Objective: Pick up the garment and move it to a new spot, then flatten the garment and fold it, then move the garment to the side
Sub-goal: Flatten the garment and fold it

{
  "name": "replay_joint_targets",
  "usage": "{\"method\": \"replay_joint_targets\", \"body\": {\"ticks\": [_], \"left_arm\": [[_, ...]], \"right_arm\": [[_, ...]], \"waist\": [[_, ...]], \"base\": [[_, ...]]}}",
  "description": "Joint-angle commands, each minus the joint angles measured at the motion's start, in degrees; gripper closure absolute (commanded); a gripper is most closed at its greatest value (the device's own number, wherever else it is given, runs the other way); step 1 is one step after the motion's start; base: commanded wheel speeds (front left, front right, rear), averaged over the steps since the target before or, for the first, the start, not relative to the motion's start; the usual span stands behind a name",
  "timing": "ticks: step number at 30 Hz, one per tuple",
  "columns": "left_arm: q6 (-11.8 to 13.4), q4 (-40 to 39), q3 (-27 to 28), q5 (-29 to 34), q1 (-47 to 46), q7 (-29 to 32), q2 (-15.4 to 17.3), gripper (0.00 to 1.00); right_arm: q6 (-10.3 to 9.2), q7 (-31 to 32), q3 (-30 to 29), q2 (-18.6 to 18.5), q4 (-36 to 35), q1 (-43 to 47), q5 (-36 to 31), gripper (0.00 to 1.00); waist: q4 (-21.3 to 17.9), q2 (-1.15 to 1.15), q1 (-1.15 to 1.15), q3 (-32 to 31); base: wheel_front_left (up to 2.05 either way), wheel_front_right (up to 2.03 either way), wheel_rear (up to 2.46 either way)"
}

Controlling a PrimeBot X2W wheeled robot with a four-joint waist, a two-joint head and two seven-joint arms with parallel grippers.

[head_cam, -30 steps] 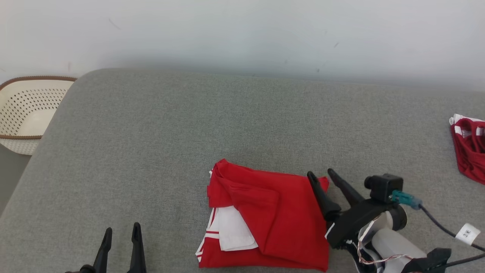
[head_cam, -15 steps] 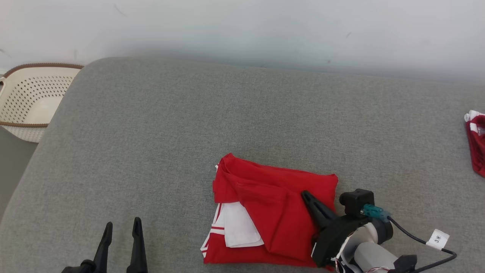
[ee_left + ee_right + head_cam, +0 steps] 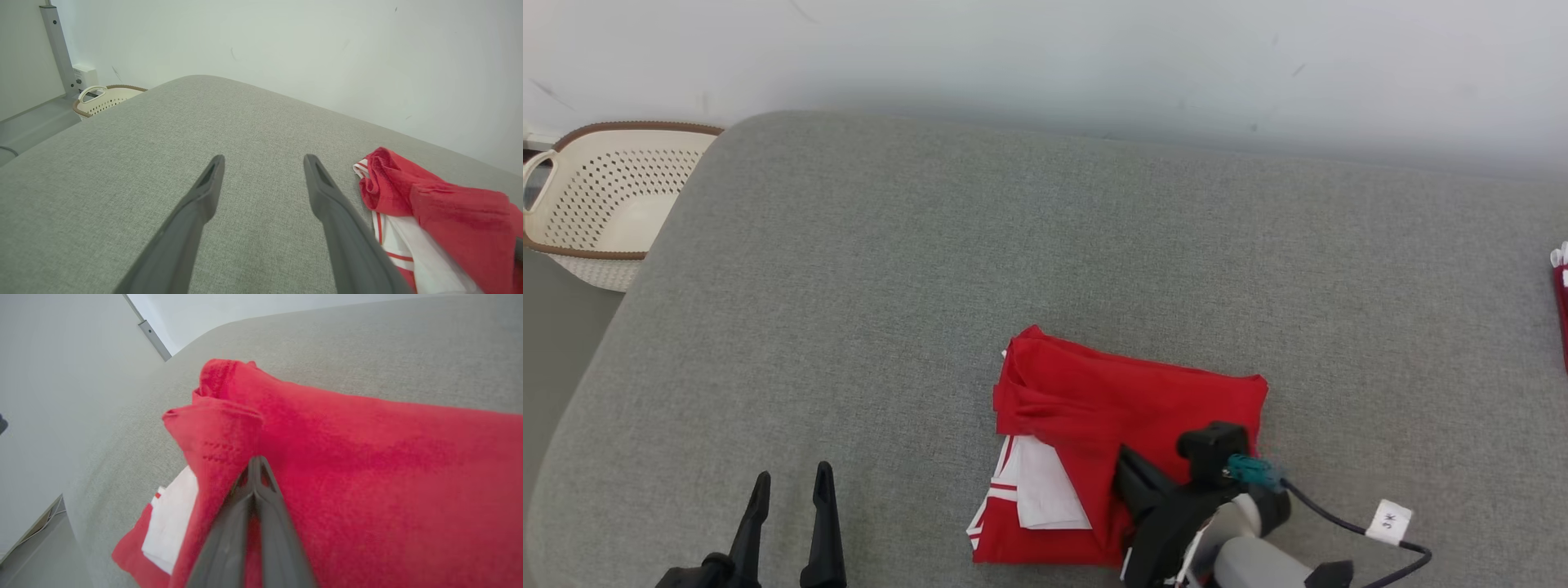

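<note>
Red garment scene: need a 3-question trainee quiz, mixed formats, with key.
1. True or false: the left end effector is open, with bare grey table showing between its fingers.
2. Pick one. At the red garment, the right end effector is: A) wide open, B) shut with its tips on the cloth, C) lifted well clear.
3. Fill in: the white basket stands off the table's ____ side (robot's own).

Key: 1 true; 2 B; 3 left.
</note>
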Motion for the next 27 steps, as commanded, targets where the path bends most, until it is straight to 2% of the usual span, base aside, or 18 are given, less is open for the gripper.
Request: {"method": "replay_joint_targets", "body": {"ticks": [1, 4, 8, 11, 14, 15, 16, 17, 18, 27], "left_arm": [[0.11, 0.22, -0.12, 0.34, -0.49, -0.21, 0.05, 0.00], [0.22, 0.46, -0.33, 0.17, -0.15, -0.21, 0.05, 0.00], [0.30, 0.61, -0.14, 0.08, 0.44, -0.21, 0.05, 0.00], [0.34, 0.66, 0.04, 0.10, 0.78, -0.21, 0.05, 0.00], [0.39, 0.52, 0.42, 0.10, 1.37, -0.21, 0.04, 0.00], [0.43, 0.42, 0.59, 0.10, 1.50, -0.21, 0.05, 0.00], [0.43, 0.29, 0.66, 0.12, 1.65, -0.21, 0.05, 0.00], [0.40, 0.17, 0.70, 0.12, 1.78, -0.21, 0.05, 0.00], [0.40, 0.02, 0.81, 0.13, 2.01, -0.21, 0.05, 0.00], [0.71, -0.42, 1.58, 0.77, 3.29, -0.21, 0.05, 0.00]], "right_arm": [[0.00, -0.10, 1.00, 0.64, -0.60, 0.20, 0.81, 1.00], [0.00, -0.09, 5.39, 1.95, -2.56, 1.66, 3.29, 1.00], [0.00, -0.10, 8.40, 1.74, -3.18, 1.74, 5.69, 1.00], [0.00, -0.10, 8.96, 1.29, -3.52, 1.67, 6.77, 1.00], [0.00, -0.10, 7.17, 0.19, -4.61, 1.58, 7.69, 1.00], [0.00, -0.10, 6.14, -0.33, -4.98, 1.61, 7.69, 0.77], [0.00, -0.10, 4.95, -0.91, -5.28, 1.69, 7.51, 0.58], [0.00, -0.10, 3.79, -1.49, -5.50, 1.83, 7.21, 0.13], [0.00, -0.10, 2.53, -2.16, -5.89, 1.95, 6.89, 0.00], [0.00, -0.09, -7.57, -8.35, -6.85, 5.07, 4.45, 0.00]], "waist": [[0.21, 0.00, 0.00, -0.16], [0.80, 0.00, 0.00, -0.81], [0.90, 0.00, 0.00, -1.51], [0.72, 0.00, 0.00, -1.90], [0.11, 0.00, 0.00, -2.44], [-0.18, 0.00, 0.00, -2.63], [-0.47, 0.00, 0.00, -2.79], [-0.77, 0.00, 0.00, -2.94], [-1.13, 0.00, 0.00, -3.10], [-4.08, 0.00, 0.00, -4.55]], "base": [[0.00, 0.00, 0.00], [0.00, 0.00, 0.00], [0.00, 0.00, 0.00], [0.00, 0.00, 0.00], [0.00, 0.00, 0.00], [0.00, 0.00, 0.00], [0.00, 0.00, 0.00], [0.00, 0.00, 0.00], [0.00, 0.00, 0.00], [0.00, 0.00, 0.00]]}}
